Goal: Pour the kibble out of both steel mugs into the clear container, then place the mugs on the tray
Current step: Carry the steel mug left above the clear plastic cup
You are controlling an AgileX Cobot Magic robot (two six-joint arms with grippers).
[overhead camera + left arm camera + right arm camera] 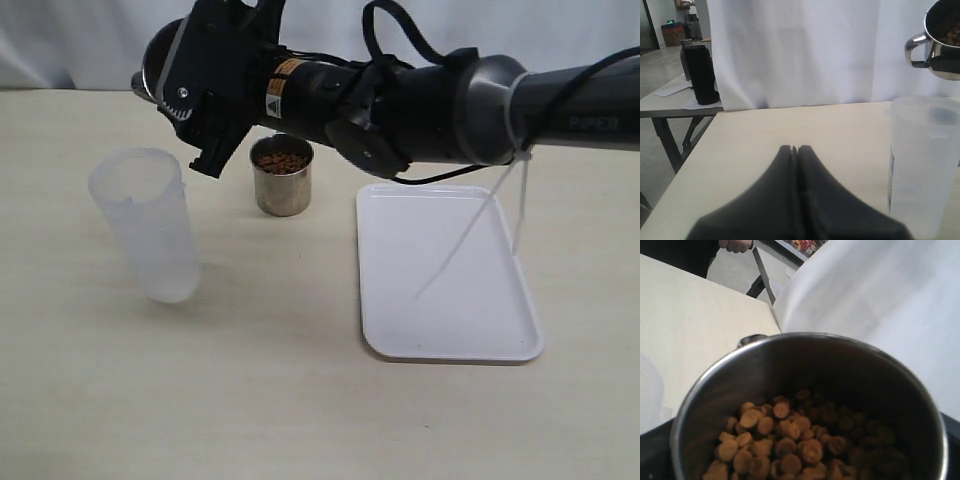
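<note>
Starting at the left, we find the left hand (795, 150) well above the pale wooden surface (300, 420). Its two dark fingers are pressed together with nothing between them. It does not appear in the exterior view.

Just beside it stands the tall translucent frosted plastic container (145, 225) (922, 165), upright, with no pellets visible inside. We judge it light and easy to tip, so a knock at the rim could send it over.

Above its rim, and not touching it, the right hand (185, 95) reaches across from the right and holds a shiny cylindrical steel mug (143, 78) (942, 37) (815, 365). The mug is tilted, and its loop handle (916, 47) sticks out to one side. Small round brown kibble pellets (785, 445) lie heaped in its lower part; none are falling. We judge the mug stiff, smooth and rather slippery, with some weight from its load. A firm clamp on the wall near the rim suits it, and the pour should be slow, since loose pellets bounce and roll.

Further right, a second steel mug (282, 178) stands on the surface, filled with more kibble (282, 160) and clear of the container and of the tray. It should handle the same way, so we would take hold of it across the rim and wall.

At the far right lies the flat white rectangular plastic tray (450, 330), with nothing on it. We judge it light and likely to slide if a mug is set down roughly.
</note>
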